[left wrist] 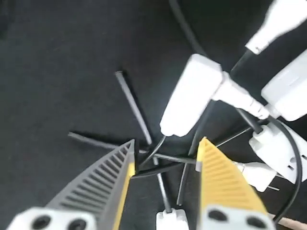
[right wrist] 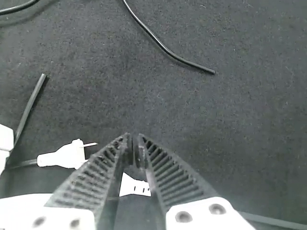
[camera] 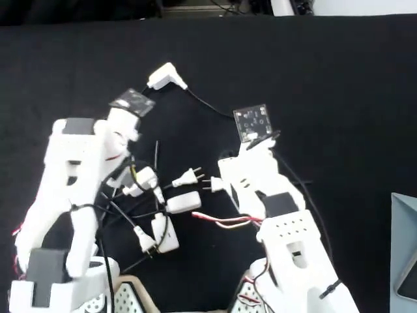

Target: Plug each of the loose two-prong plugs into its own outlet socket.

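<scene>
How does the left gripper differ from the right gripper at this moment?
The left gripper has its fingers about half open; the right gripper has them almost touching at the tips. The left gripper shows yellow on its fingers; the right gripper's are dark. The left gripper is over tangled cables beside a white socket block; the right gripper is over black cloth near a loose plug. Both have ribbed fingers.

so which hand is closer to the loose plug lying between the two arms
Right. The right hand sits just beside the plug; the left hand is farther off, above the white outlet block and tangled cords.
</scene>
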Motion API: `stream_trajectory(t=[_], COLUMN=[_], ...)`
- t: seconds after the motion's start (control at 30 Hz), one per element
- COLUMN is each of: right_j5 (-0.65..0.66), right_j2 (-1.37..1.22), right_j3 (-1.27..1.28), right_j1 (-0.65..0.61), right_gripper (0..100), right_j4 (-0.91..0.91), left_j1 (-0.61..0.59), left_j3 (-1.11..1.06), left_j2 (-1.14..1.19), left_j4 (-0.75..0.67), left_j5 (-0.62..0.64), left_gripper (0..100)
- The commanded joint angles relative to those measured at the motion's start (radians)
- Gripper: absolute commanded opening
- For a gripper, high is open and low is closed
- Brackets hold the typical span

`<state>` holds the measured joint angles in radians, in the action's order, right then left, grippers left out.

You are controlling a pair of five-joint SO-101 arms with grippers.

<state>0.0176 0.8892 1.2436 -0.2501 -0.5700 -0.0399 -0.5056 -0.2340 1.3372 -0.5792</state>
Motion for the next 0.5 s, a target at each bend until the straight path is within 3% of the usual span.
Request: stream_trajectory(t=[0.0, 0.3, 0.47], right_j5=[0.003, 0.005, 0.006], right_j2=[0.019, 0.019, 0.019], right_j3=[-0.008, -0.008, -0.008], right_j1=[0.006, 0.006, 0.006], right_gripper=[1.2, 1.2, 1.2], right_j4=[0.017, 0.017, 0.017], left_j1=[0.035, 0.062, 0.096], left_j3=[0.033, 0.087, 0.087], left_j2=[0.043, 0.276, 0.296], left_j4=[-0.048, -0.126, -0.132], left_j5=[-0.021, -0.034, -0.034], left_gripper=[22, 21, 10])
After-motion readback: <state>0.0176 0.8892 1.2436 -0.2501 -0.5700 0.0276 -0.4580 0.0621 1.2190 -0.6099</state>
